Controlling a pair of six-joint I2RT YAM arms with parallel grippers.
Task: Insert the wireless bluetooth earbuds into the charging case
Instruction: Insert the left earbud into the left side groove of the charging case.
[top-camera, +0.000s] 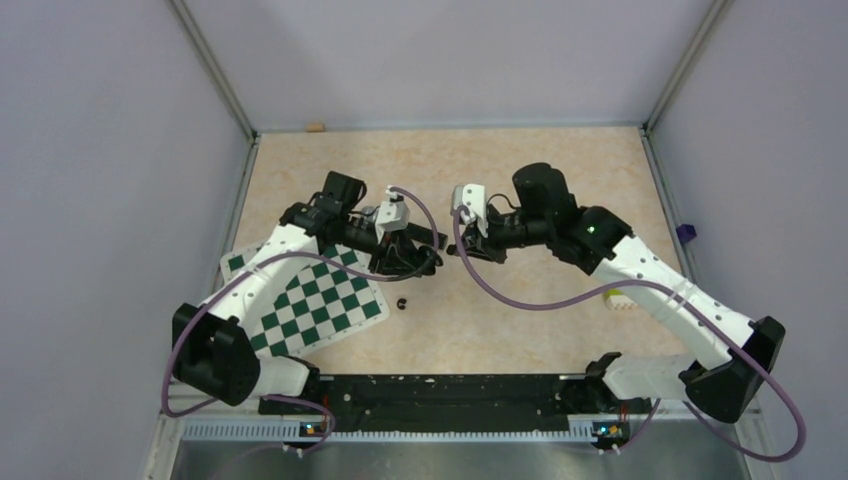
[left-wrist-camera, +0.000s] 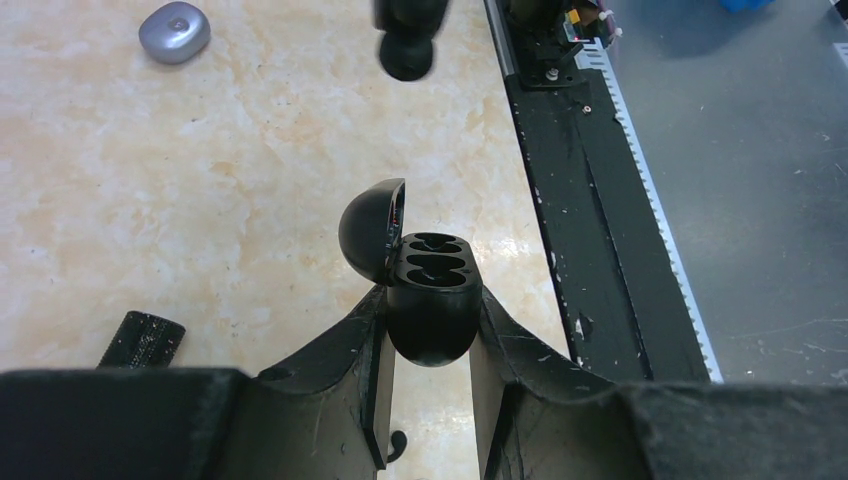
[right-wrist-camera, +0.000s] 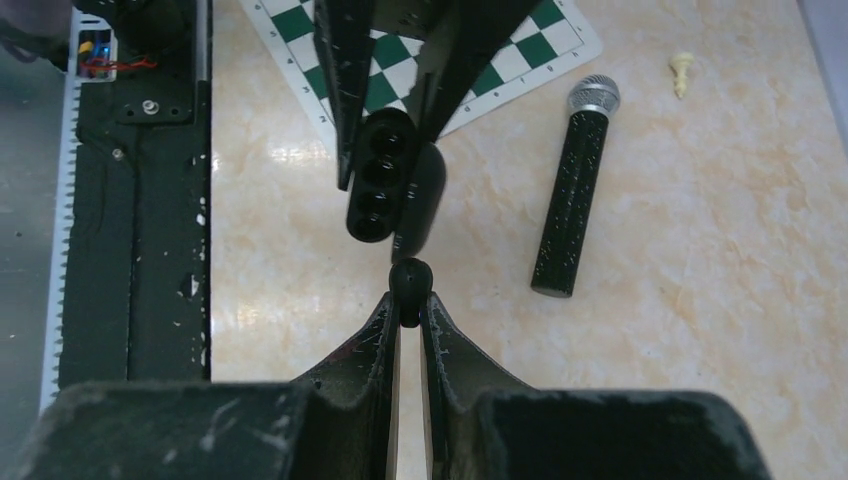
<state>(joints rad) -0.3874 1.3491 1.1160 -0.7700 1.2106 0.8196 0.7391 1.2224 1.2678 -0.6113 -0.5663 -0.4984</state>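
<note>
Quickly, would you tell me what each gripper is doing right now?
Left gripper: shut on the open black charging case.
Right gripper: shut on a black earbud.

Black charging case (left-wrist-camera: 432, 310); green-and-white chessboard (top-camera: 330, 300); black earbud (right-wrist-camera: 410, 278).

A green-and-white chessboard (right-wrist-camera: 545, 35) lies at the top of the right wrist view. Right of it, a black microphone (right-wrist-camera: 572, 195) rests on the beige surface (right-wrist-camera: 700, 330), with a cream chess piece (right-wrist-camera: 681, 72) in the upper right.
</note>
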